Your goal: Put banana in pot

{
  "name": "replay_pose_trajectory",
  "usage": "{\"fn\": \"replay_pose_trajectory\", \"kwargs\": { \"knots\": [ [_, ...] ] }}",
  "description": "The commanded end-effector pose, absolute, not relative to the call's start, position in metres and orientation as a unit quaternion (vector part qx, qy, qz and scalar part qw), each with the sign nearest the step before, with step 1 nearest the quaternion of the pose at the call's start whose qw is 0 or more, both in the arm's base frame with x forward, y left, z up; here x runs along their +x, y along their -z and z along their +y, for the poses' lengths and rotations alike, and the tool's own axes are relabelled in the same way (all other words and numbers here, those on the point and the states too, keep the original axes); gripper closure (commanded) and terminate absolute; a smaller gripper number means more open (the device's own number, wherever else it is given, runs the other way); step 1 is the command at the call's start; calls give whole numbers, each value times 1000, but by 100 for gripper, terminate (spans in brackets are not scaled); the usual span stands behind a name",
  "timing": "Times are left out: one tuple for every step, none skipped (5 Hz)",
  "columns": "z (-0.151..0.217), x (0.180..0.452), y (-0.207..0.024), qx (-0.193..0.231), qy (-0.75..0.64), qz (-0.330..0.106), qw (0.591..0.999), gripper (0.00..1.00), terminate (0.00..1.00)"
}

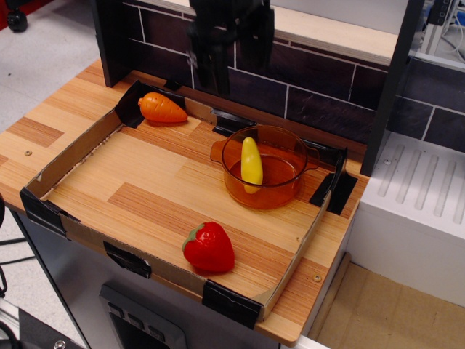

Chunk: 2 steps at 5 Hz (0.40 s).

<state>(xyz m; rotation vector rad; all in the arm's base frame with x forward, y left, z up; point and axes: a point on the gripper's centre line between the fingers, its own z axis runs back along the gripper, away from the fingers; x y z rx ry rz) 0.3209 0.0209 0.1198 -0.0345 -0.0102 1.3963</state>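
Banana point(251, 163) resting inside the pot point(264, 168)

Gripper point(231, 51) hangs above the back wall, fingers spread apart, holding nothing, well clear of the pot.

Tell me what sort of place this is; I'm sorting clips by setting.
Probably a lab's toy kitchen mock-up: a wooden counter with a dark tiled backsplash, plastic play food such as a carrot and strawberry, and a banana standing in an amber pot.
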Motion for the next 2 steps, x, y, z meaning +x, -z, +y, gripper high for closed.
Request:
{"fn": "replay_pose_trajectory", "kwargs": {
  "knots": [
    [30,320,-154,-20,-614,-33,789,0,0],
    [30,320,-154,-20,-614,-33,789,0,100]
  ]
}}
